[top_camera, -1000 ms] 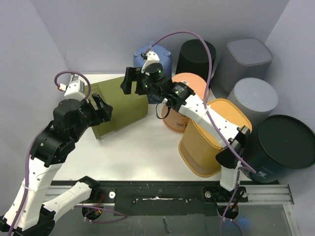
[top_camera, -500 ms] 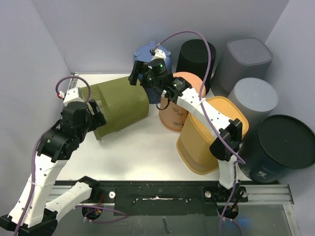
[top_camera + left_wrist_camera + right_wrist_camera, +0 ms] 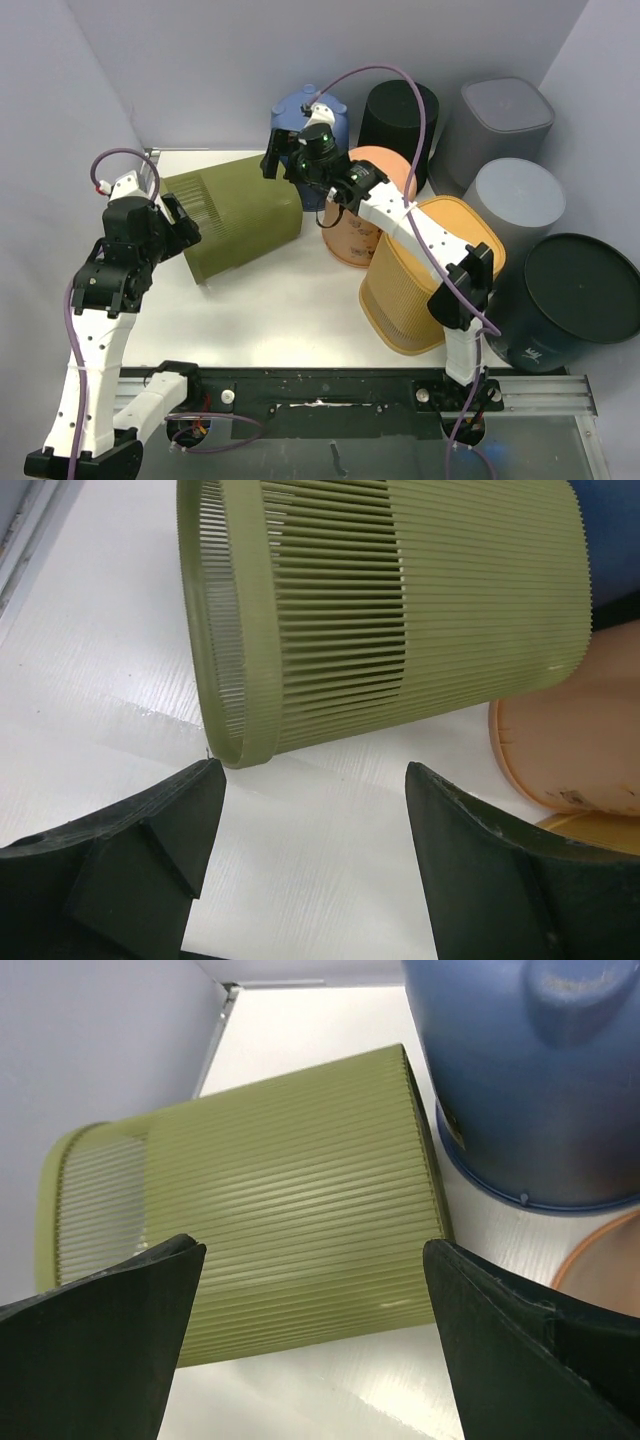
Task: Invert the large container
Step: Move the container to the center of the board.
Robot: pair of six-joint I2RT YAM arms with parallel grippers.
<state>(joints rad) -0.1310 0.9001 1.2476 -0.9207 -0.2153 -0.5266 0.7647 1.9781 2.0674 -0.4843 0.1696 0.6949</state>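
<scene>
The large container (image 3: 235, 210) is an olive-green ribbed bin lying on its side on the white table, its open rim to the left and its base to the right. In the left wrist view the container (image 3: 400, 610) lies just beyond my left gripper (image 3: 312, 770), which is open and apart from the rim. My left gripper (image 3: 183, 224) sits at the rim's left end. My right gripper (image 3: 276, 152) hovers open over the base end; the right wrist view shows the container (image 3: 290, 1220) below the right gripper (image 3: 312, 1247), with nothing held.
A blue container (image 3: 312, 115), a black one (image 3: 400, 115), two grey ones (image 3: 505, 115), a peach one (image 3: 365, 215), a mustard ribbed one (image 3: 425, 290) and a wide dark one (image 3: 575, 295) crowd the right and back. A wall stands close on the left.
The olive container has rolled and now rests on its side. My left gripper has drawn back to the left, off it. My right gripper has shifted slightly right and back.
</scene>
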